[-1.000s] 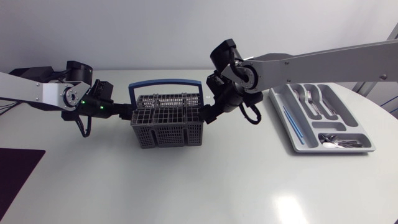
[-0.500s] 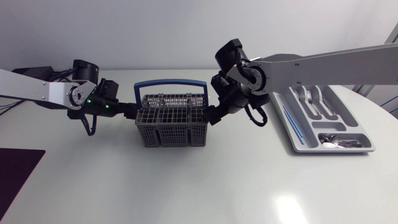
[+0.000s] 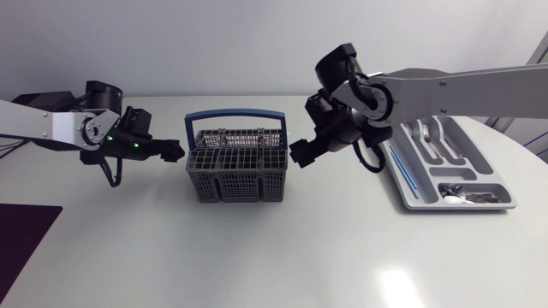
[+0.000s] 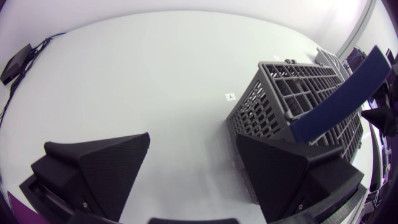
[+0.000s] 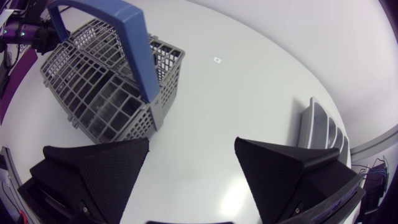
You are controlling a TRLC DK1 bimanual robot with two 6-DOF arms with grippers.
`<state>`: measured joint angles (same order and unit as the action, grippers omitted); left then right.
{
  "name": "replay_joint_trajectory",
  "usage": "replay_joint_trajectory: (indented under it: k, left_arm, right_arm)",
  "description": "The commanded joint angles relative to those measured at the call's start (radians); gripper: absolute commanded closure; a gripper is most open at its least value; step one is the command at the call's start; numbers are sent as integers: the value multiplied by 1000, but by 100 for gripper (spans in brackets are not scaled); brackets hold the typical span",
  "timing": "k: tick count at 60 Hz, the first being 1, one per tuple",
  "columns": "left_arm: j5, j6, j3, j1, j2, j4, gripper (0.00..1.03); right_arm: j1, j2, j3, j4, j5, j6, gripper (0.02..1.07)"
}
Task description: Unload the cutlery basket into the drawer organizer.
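Note:
The grey cutlery basket [image 3: 237, 169] with a blue handle [image 3: 235, 115] stands upright mid-table; no cutlery shows inside it. My left gripper [image 3: 174, 154] hovers just off its left side, open and apart from it. My right gripper [image 3: 300, 155] hangs off its right side, open and holding nothing. In the left wrist view the basket [image 4: 292, 93] lies ahead of the open gripper [image 4: 193, 177], toward one finger. From the right wrist, the basket [image 5: 106, 87] is ahead beside the open gripper [image 5: 193, 174]. The grey drawer organizer [image 3: 497, 180] at right holds forks, spoons and a blue stick.
A dark purple mat [image 3: 24, 239] lies at the table's front left corner. The organizer's edge [image 5: 314, 127] shows ahead of my right gripper. Bare white tabletop [image 3: 282, 257] stretches in front of the basket.
Both grippers have drawn back from the basket's sides, left one leftward, right one rightward. The basket shifted slightly to the right beforehand and now stands free.

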<state>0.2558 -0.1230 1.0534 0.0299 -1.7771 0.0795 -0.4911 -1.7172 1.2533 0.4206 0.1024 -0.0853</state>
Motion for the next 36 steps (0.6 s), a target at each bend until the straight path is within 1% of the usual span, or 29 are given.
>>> replay_joint_trajectory:
  k: [1, 10, 23, 28, 36]
  left_arm:
    - [8, 8, -43, 24, 76, 11, 6]
    - [13, -9, -110, 50, 191, 25, 6]
    - [23, -29, -191, 96, 369, 65, 6]
    - [23, -30, -214, 114, 415, 71, 6]
    - [23, -33, -254, 137, 479, 78, 6]
  right_arm:
    - [25, 47, -41, -6, 8, 16, 7]
    - [60, 117, -83, -11, 19, 5, 7]
    - [105, 246, -160, -34, 69, -30, 7]
    - [123, 294, -196, -49, 94, -42, 7]
    - [160, 373, -253, -72, 105, -60, 7]
